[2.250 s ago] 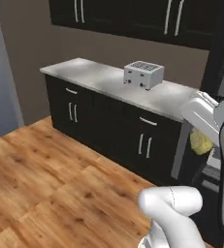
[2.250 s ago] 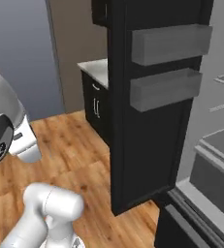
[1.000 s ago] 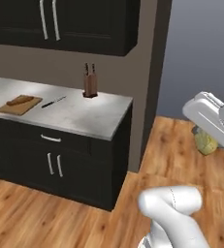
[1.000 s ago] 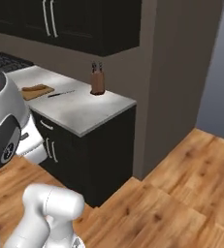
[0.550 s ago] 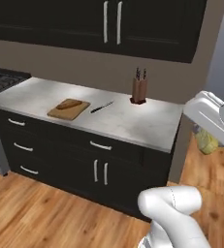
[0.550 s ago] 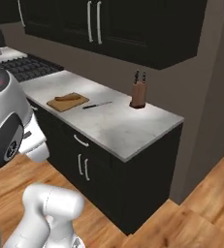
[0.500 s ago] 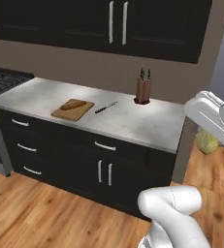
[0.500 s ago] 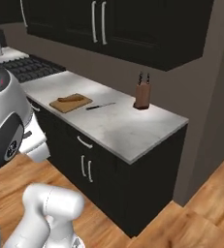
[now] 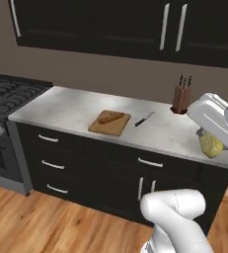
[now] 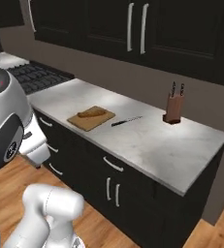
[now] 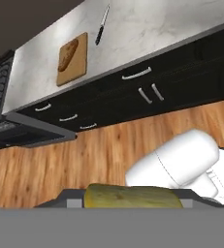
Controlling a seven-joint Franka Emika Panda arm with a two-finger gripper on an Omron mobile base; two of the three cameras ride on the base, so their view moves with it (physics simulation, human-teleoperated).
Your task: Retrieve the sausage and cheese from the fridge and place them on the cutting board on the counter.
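Gripping the cheese (image 11: 133, 196) between its jaws, the gripper (image 11: 128, 199) is carrying the pale yellow-green chunk low in front of the robot, clear of the floor; in the left base view the same cheese (image 9: 211, 145) is hanging under the white hand at the right edge, just off the near end of the counter (image 9: 76, 106). The fingertips themselves are hidden at the bottom of the hand view, so the hold is judged from the chunk sitting squarely across where they rise.

The step in hand looks like bringing the cheese over to the cutting board (image 9: 109, 123). Doing it well is a matter of lifting the chunk above the counter's edge before reaching in, approaching the bare part of the board nearest the robot, and lowering until the cheese is resting flat before letting go, since the irregular lump could roll.

The board is already bearing an elongated brown piece along its far side, most likely the sausage (image 10: 91, 113), though its colour reads lighter than expected here. A knife (image 10: 126, 120) is lying on the marble just beside the board, and a knife block (image 10: 172, 107) is standing farther along, the latter well away from the drop spot
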